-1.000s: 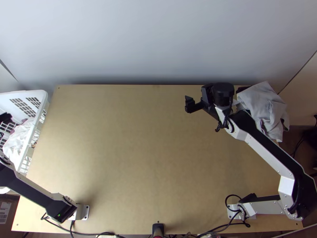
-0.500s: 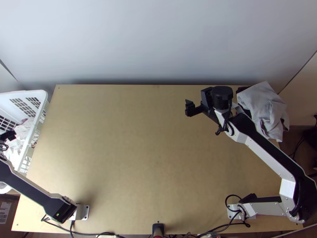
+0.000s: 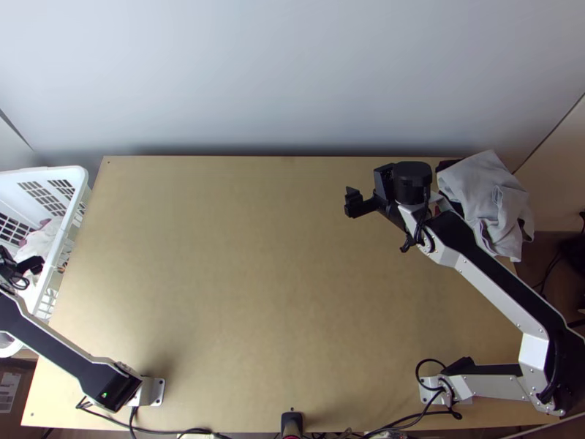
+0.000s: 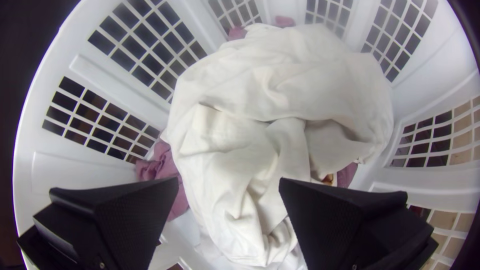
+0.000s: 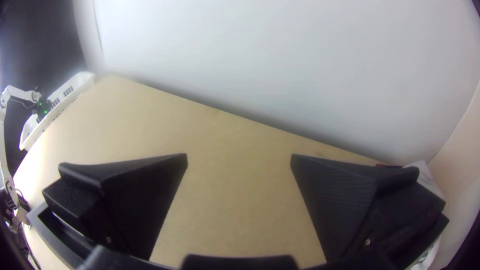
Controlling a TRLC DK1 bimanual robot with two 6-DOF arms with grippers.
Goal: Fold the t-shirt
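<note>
The top view looks steeply down from high over the near edge of the table (image 3: 256,293), facing the far wall (image 3: 292,73). The left wrist view peers down from close above into the basket (image 4: 60,175) at the scene's left. The right wrist view looks from above the table's far right part, slanting towards the wall. All three share the basket, well away from the right wrist camera; the top and right wrist views share tabletop and wall.
</note>
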